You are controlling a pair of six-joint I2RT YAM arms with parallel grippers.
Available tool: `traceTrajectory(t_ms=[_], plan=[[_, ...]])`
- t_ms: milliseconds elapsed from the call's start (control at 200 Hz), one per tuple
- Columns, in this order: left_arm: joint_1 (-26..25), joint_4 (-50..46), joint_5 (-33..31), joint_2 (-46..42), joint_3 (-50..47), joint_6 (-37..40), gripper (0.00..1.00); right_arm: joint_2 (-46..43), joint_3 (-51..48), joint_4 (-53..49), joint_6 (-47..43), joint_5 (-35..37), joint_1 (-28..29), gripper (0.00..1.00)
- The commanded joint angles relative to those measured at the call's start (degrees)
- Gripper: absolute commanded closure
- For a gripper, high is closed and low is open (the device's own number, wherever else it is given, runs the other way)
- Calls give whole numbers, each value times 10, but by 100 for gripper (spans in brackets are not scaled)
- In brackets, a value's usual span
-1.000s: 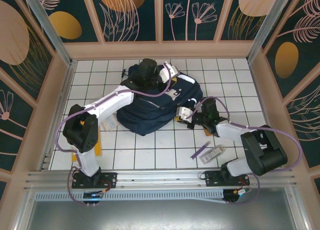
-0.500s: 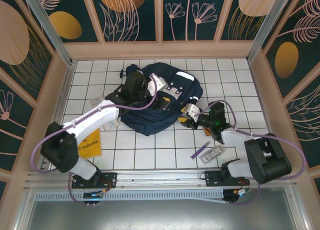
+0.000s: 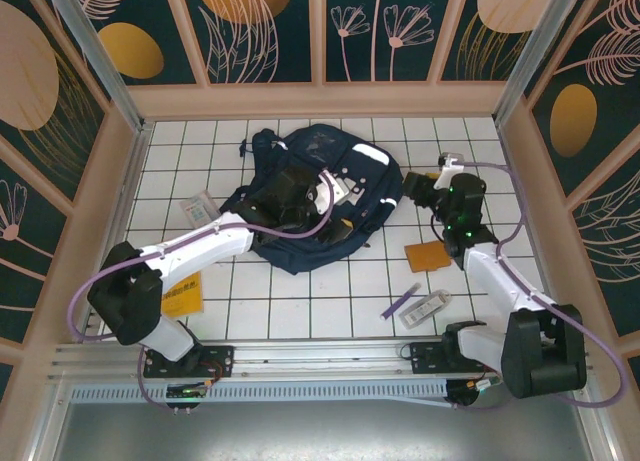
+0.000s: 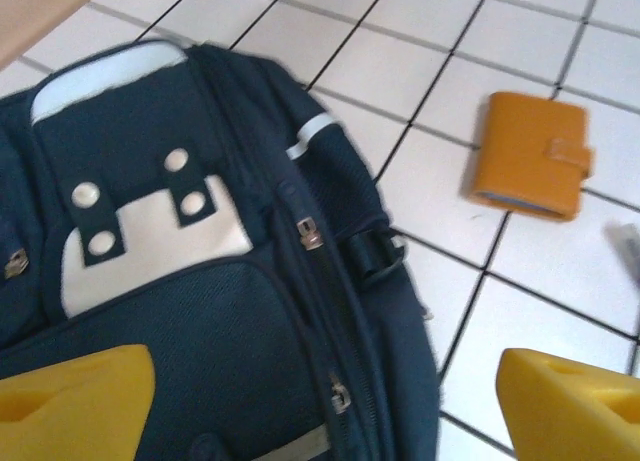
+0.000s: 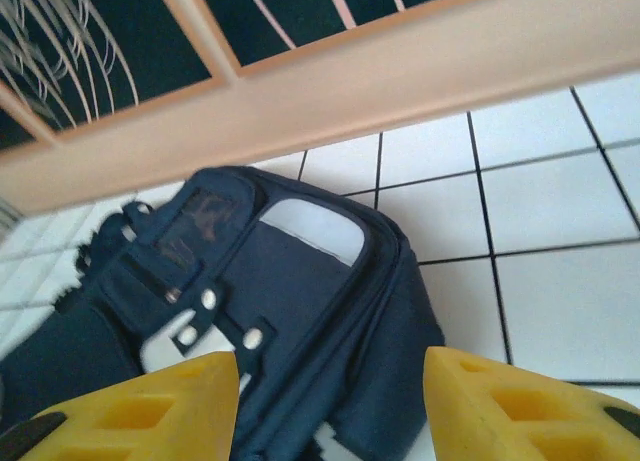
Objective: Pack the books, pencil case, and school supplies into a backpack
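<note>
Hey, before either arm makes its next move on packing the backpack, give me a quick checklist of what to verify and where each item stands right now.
1. Left claw open and empty, above the backpack: ok.
2. Right claw open and empty, facing the backpack: ok.
3. Main compartment open for loading: cannot tell; the zips seen from the left wrist look shut.
4. Orange book lying free on the tiles, apart from the backpack: ok.
5. Purple pen and clear pack unobstructed: ok.
6. Yellow book clear for pickup: not ok, the left arm overlaps it in the top view.
</note>
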Motion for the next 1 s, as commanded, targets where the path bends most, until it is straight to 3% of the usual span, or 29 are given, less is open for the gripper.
traceTrajectory(t_ms=[0,105,235,285,310,325,340,375,420,465,525,646,796,916,996], plan=[[2,-41,-57,20,-6,66,9,-12,-4,-146,152,-15,-1,45],[-1,-45,-58,27,-7,83,8,-6,-7,-150,144,-26,-1,41],[-16,16,9,8,-7,89,11,-8,-27,-129,167,14,-1,36],[-33,27,8,10,-2,93,12,-14,-33,-124,219,41,-3,27],[-41,23,7,14,2,100,13,-16,-32,-135,256,49,-7,17],[-45,19,4,16,5,106,13,-16,-27,-157,291,49,-12,5],[-49,15,0,19,7,111,13,-15,-23,-174,322,47,-17,1],[-57,3,-14,25,8,125,14,-12,-16,-210,382,26,-31,1],[-64,-10,-32,29,7,148,15,-1,-23,-211,438,-63,-55,10],[-68,-11,-41,28,-3,168,14,18,-21,-216,466,-123,-61,12],[-71,-3,-33,21,-17,199,14,47,-7,-242,475,-151,-53,12],[-73,56,-42,9,-31,202,12,94,18,-218,393,-160,-41,8],[-71,146,-122,15,-33,136,10,45,21,-151,175,-3,-28,1],[-57,149,-131,30,-15,107,11,-69,-78,6,33,111,-28,1],[-37,155,-115,26,-17,78,11,-144,-188,189,-85,199,-25,1]])
